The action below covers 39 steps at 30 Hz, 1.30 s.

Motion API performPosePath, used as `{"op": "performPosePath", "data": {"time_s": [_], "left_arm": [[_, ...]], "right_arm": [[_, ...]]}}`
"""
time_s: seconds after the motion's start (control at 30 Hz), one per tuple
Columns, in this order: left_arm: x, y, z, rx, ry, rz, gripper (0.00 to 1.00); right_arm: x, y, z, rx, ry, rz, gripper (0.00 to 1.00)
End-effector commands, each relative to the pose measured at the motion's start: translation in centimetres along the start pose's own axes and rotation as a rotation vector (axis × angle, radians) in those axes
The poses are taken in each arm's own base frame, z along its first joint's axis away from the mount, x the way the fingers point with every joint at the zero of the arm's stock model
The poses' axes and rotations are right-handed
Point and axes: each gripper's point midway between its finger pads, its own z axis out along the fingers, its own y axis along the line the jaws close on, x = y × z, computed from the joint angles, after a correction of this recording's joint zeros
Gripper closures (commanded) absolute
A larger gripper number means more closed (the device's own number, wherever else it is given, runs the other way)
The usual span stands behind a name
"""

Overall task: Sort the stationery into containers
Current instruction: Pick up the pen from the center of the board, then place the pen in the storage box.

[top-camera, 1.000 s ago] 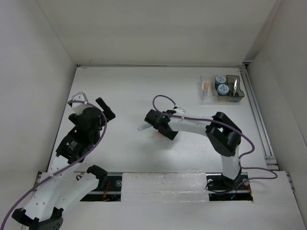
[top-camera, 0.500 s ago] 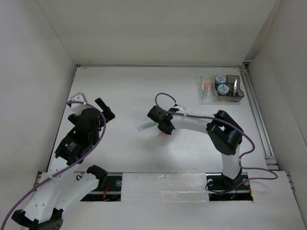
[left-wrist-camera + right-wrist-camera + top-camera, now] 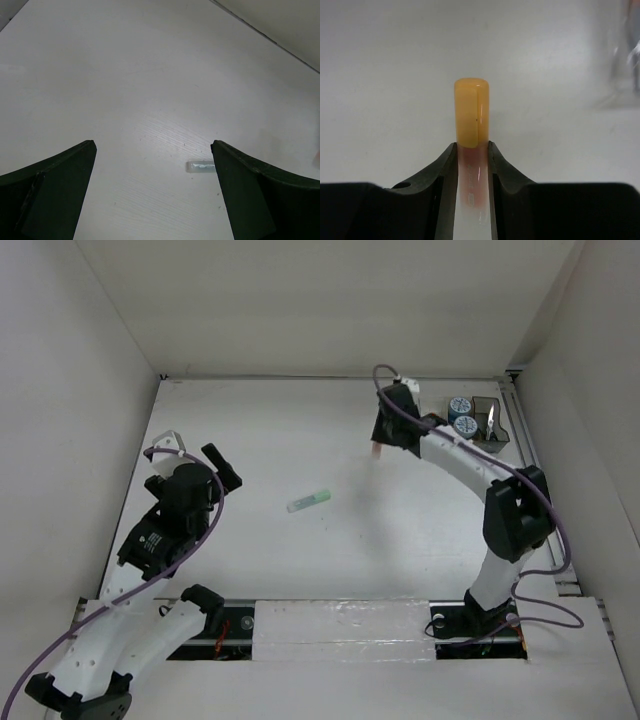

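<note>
My right gripper (image 3: pixel 381 440) is shut on a pale marker pen with an orange end (image 3: pixel 471 118), held above the table just left of the clear organiser (image 3: pixel 500 437). The organiser's clear wall shows blurred in the right wrist view (image 3: pixel 626 60). Two blue-and-white rolls (image 3: pixel 461 416) sit in its middle section and the scissors (image 3: pixel 491 424) stand in its dark grey end. A pale marker with a green end (image 3: pixel 308 501) lies on the table mid-way between the arms, and shows in the left wrist view (image 3: pixel 201 166). My left gripper (image 3: pixel 222 468) is open and empty, left of it.
White walls enclose the table on the left, back and right. A metal rail (image 3: pixel 538 485) runs along the right edge. My right arm (image 3: pixel 470 465) stretches over the right half of the table and hides the organiser's left compartment.
My right gripper has lifted the orange-ended marker from mid-table and carried it back and right, close to the organiser. The green-ended marker stays on the table. My left arm has hardly moved.
</note>
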Motion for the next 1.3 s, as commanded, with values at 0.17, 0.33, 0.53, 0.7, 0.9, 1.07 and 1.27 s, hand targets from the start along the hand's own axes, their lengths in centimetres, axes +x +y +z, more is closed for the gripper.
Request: {"op": "performPosePath", "data": {"time_s": [0.17, 0.33, 0.53, 0.7, 0.9, 1.07, 1.27], "left_arm": [[-1.1, -0.9, -0.4, 0.051, -0.030, -0.013, 0.00], [-0.9, -0.9, -0.2, 0.047, -0.024, -0.007, 0.00], [-0.6, -1.1, 0.0, 0.051, -0.012, 0.008, 0.00], [-0.6, -1.1, 0.0, 0.051, -0.012, 0.008, 0.00], [-0.5, -1.1, 0.1, 0.046, -0.006, 0.013, 0.00], [-0.5, -1.1, 0.1, 0.046, -0.006, 0.013, 0.00], [-0.5, -1.1, 0.1, 0.046, -0.006, 0.013, 0.00]], "right_arm": [[-12.1, -7.2, 2.2, 0.011, -0.093, -0.212, 1.00], [-14.0, -11.7, 4.4, 0.122, -0.062, -0.206, 1.00], [-15.0, -15.4, 6.6, 0.154, -0.044, -0.177, 1.00], [-14.6, -17.0, 7.8, 0.164, -0.007, -0.158, 1.00], [-13.4, -16.7, 9.3, 0.134, 0.020, -0.149, 0.87], [-14.9, -13.9, 6.4, 0.130, -0.056, -0.182, 0.00], [-17.1, -12.5, 2.9, 0.175, -0.129, -0.200, 0.00]]}}
